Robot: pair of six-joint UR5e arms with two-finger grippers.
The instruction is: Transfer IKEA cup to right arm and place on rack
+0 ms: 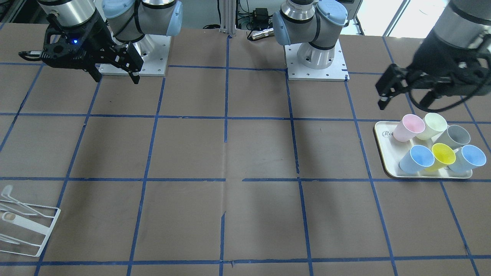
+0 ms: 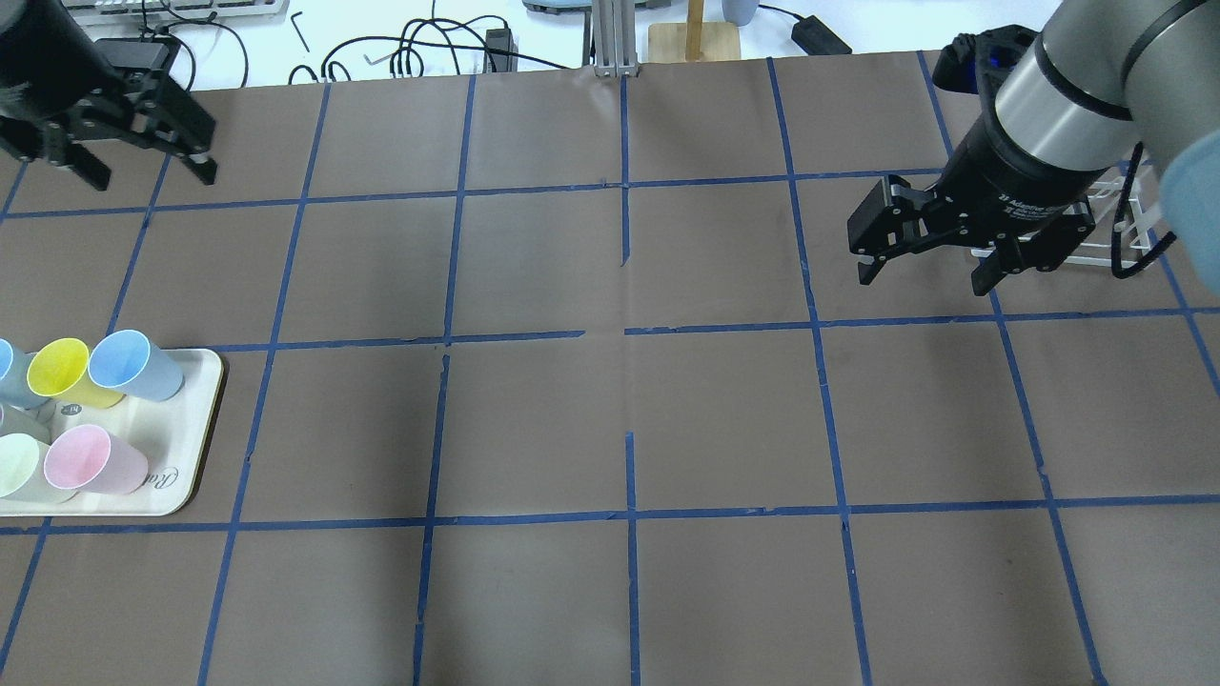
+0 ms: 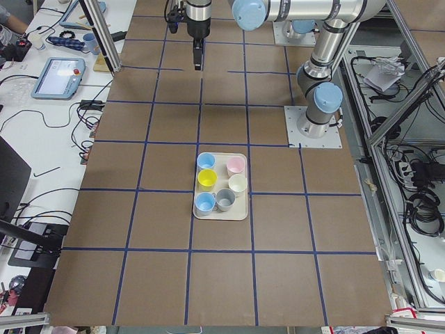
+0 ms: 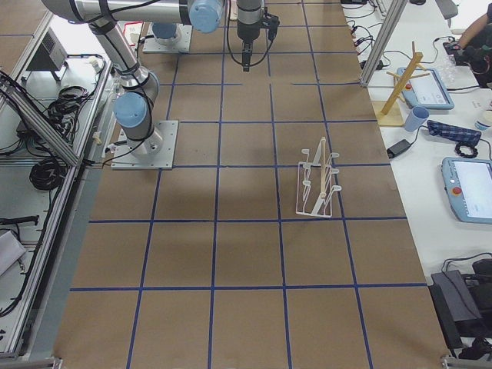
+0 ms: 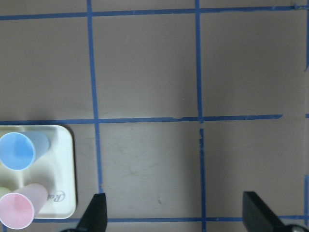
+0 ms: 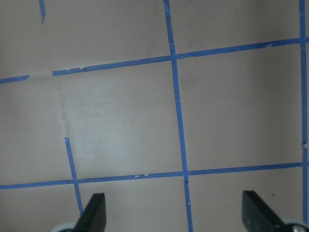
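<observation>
The light grey IKEA cup (image 1: 456, 136) stands open end up on the cream tray (image 1: 385, 155) among other cups; it also shows in the exterior left view (image 3: 224, 200). In the overhead view other cups mostly hide it. My left gripper (image 1: 404, 101) (image 2: 151, 174) (image 5: 176, 215) hangs open and empty high above the table, toward its middle from the tray, clear of the cups. My right gripper (image 2: 923, 279) is open and empty, held above the table, toward its middle from the white wire rack (image 2: 1115, 229) (image 1: 115, 78) (image 6: 174, 215). The rack (image 4: 317, 181) is empty.
The tray (image 2: 195, 429) also holds a pink cup (image 1: 408, 127), a pale yellow-green cup (image 1: 433, 125), a bright yellow cup (image 1: 443, 155) and two light blue cups (image 1: 416, 158) (image 1: 470, 157). Brown table with blue tape grid (image 2: 624, 329) lies between tray and rack.
</observation>
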